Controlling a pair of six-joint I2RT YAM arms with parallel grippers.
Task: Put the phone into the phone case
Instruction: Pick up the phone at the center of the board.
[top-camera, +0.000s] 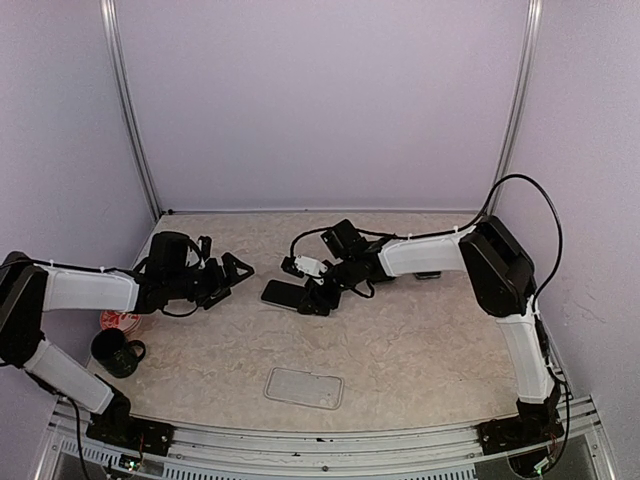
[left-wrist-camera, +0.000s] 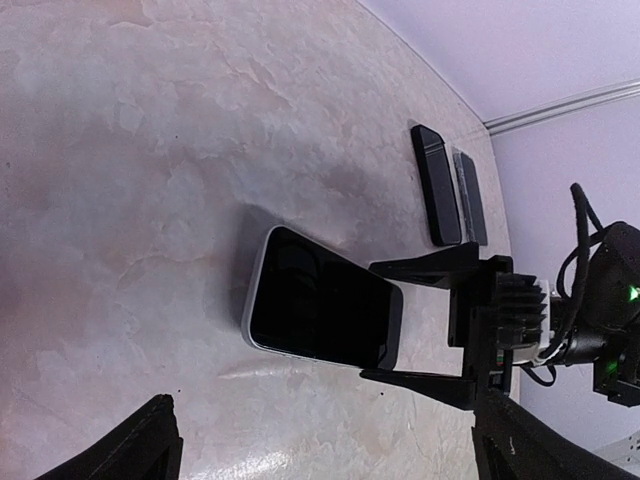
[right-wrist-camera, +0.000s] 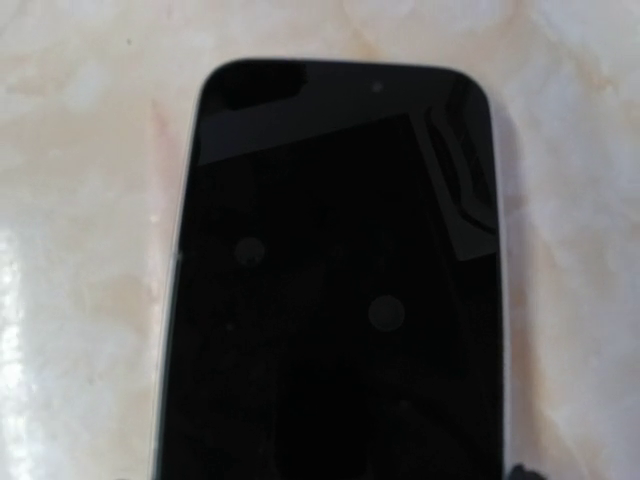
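The phone (top-camera: 285, 293), black-screened with a pale rim, lies screen up near the middle of the table. My right gripper (top-camera: 318, 297) reaches in from the right. Its two black fingers (left-wrist-camera: 430, 268) press against the long edges of the phone (left-wrist-camera: 320, 310) at its right end, so it is shut on it. The phone's screen (right-wrist-camera: 335, 280) fills the right wrist view and hides those fingers there. My left gripper (top-camera: 235, 270) hovers just left of the phone, open and holding nothing. The clear phone case (top-camera: 304, 387) lies flat near the front edge, apart from both grippers.
Two dark flat slabs (left-wrist-camera: 440, 185) lie side by side at the back right, partly under the right arm (top-camera: 428, 274). A dark mug (top-camera: 115, 352) and a red-and-white dish (top-camera: 118, 320) sit at the left edge beside the left arm.
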